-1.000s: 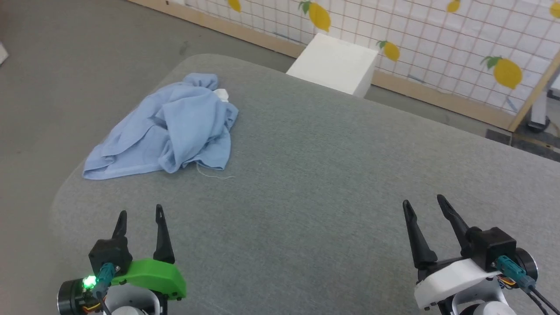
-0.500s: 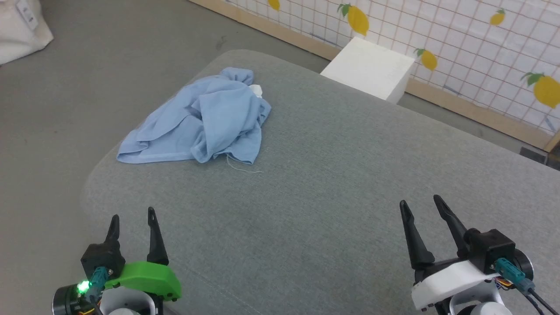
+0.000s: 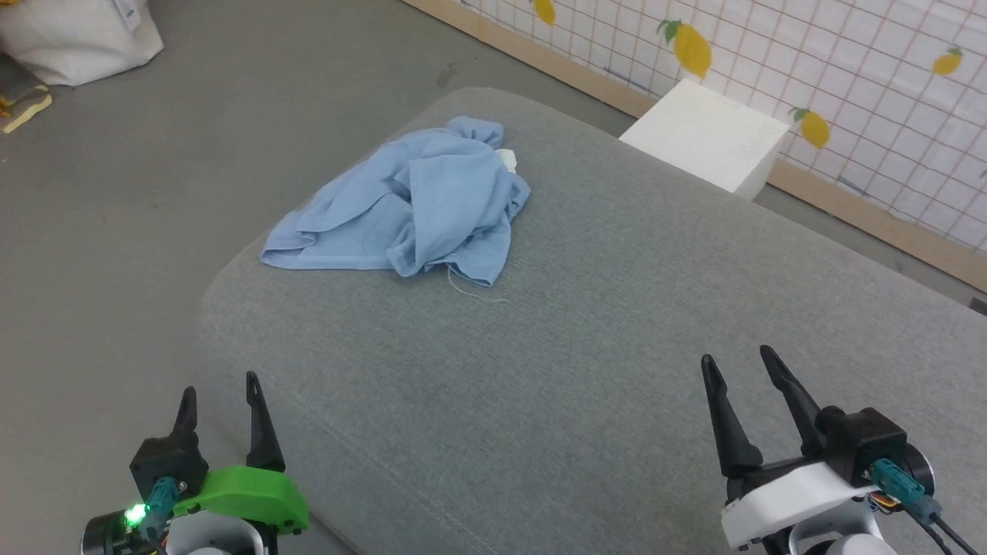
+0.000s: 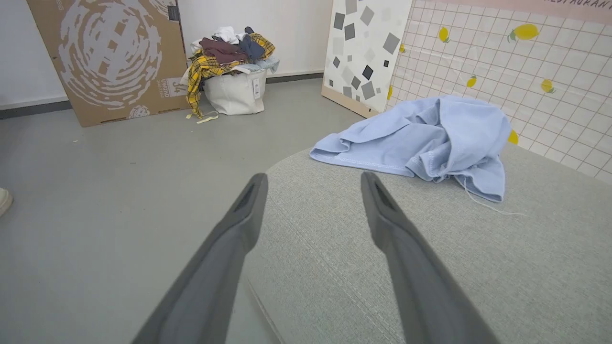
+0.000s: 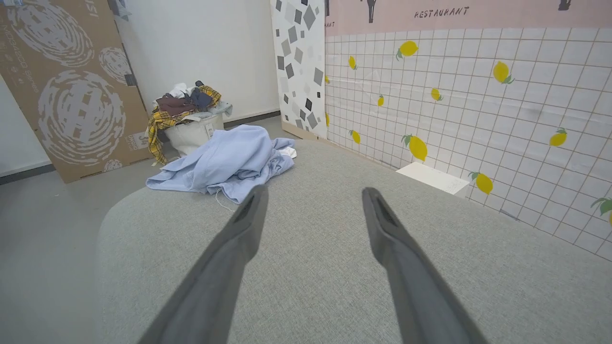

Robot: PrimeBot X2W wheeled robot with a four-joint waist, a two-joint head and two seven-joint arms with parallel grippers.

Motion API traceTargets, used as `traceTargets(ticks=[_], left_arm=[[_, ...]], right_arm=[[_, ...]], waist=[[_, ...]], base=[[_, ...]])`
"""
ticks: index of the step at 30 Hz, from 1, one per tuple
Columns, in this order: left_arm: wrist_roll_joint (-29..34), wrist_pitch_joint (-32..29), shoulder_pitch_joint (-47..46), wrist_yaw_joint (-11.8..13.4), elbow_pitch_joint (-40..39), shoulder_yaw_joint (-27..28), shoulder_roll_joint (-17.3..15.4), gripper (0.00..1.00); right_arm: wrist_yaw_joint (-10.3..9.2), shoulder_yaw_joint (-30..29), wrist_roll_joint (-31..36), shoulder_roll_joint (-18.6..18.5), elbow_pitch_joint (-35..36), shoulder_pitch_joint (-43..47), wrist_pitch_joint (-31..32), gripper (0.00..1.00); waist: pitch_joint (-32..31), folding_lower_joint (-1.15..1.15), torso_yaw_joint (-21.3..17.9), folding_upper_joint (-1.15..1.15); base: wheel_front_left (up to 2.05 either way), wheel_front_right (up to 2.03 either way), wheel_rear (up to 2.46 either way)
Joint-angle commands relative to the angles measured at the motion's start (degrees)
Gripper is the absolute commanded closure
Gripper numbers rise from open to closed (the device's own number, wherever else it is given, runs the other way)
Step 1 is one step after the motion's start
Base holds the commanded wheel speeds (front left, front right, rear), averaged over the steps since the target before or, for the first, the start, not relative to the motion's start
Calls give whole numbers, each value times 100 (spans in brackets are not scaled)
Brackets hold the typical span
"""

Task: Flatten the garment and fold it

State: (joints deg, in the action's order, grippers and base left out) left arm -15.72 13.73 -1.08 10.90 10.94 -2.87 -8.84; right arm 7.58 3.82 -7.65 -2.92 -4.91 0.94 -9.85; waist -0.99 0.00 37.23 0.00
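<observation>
The crumpled light blue shirt (image 3: 409, 204) sits in a heap on the grey padded surface (image 3: 601, 331). It's well ahead of the left gripper (image 3: 219, 383) and a bit to its right, and far off ahead-left of the right gripper (image 3: 736, 354). Both grippers have their fingers spread apart and hold nothing. Versus a second ago, the head camera has swung left, so a white bag (image 3: 77, 38) shows now. The heap looks the same, and the fingers are just as wide.

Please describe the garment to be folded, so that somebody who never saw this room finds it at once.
Look at the large grey fabric-covered surface in front of the robot. Near its far left rounded corner lies the garment, a crumpled heap. It is the one light blue thing there, with a loose white thread trailing from its hem.
</observation>
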Motion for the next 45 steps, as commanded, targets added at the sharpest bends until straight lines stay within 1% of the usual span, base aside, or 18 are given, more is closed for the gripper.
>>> traceTargets(ticks=[1,4,7,11,15,17,21,25,27,30,32,34,36,40,42,45], left_arm=[[-51,50,61,52,29,-24,-43,0],[-111,49,-6,38,49,-75,-71,0],[-214,29,-159,-28,82,-114,-99,0],[-410,-128,-640,-251,200,-123,-135,0],[-616,-409,-1451,-473,479,-105,-210,0],[-775,-587,-1978,-604,631,-45,-274,0],[-957,-1049,-2941,-824,978,48,-580,0],[-1272,-1631,-3829,-954,1295,271,-888,0],[-1432,-1919,-4161,-978,1385,385,-1021,0],[-1719,-2449,-4484,-1002,1457,580,-1247,0],[-1916,-2924,-4592,-1003,1501,672,-1398,0],[-2089,-3385,-4633,-959,1513,772,-1560,0],[-2238,-3804,-4602,-795,1537,900,-1678,0],[-2484,-4547,-4384,-359,1493,1129,-1795,0],[-2598,-4890,-4216,-140,1459,1209,-1787,0],[-2676,-5427,-3857,256,1323,1251,-1764,0]], right_arm=[[-8,19,-40,4,-18,9,-69,0],[-8,17,-25,4,7,17,-76,0],[-9,22,12,4,44,8,-54,0],[-9,77,172,4,186,-127,79,0],[-9,160,391,4,397,-347,277,0],[-9,186,491,-26,518,-489,369,0],[-9,198,568,-138,739,-758,472,0],[-9,234,557,-286,934,-1079,522,0],[-9,264,526,-318,960,-1223,520,0],[-9,306,469,-298,965,-1397,467,0],[-9,333,426,-272,943,-1497,404,0],[-9,366,389,-249,913,-1581,342,0],[-9,380,353,-231,857,-1638,283,0],[-9,394,314,-198,756,-1732,180,0],[-9,399,296,-183,709,-1769,132,0],[-9,405,275,-171,606,-1794,70,0]], waist=[[5,0,86,0],[72,0,176,0],[191,0,201,0],[561,0,-75,0],[1153,0,-530,0],[1534,0,-831,0],[2220,0,-1372,0],[2933,0,-1866,0],[3207,0,-2098,0],[3554,0,-2425,0],[3741,0,-2613,0],[3906,0,-2782,0],[4015,0,-2918,0],[4170,0,-3117,0],[4197,0,-3174,0],[4149,0,-3227,0]], base=[[-1,-1,-1],[0,0,0],[0,0,0],[0,0,0],[0,0,0],[0,0,0],[0,0,0],[0,0,0],[0,0,0],[0,0,0],[0,0,0],[0,0,0],[0,0,0],[0,0,0],[0,0,0],[0,0,0]])
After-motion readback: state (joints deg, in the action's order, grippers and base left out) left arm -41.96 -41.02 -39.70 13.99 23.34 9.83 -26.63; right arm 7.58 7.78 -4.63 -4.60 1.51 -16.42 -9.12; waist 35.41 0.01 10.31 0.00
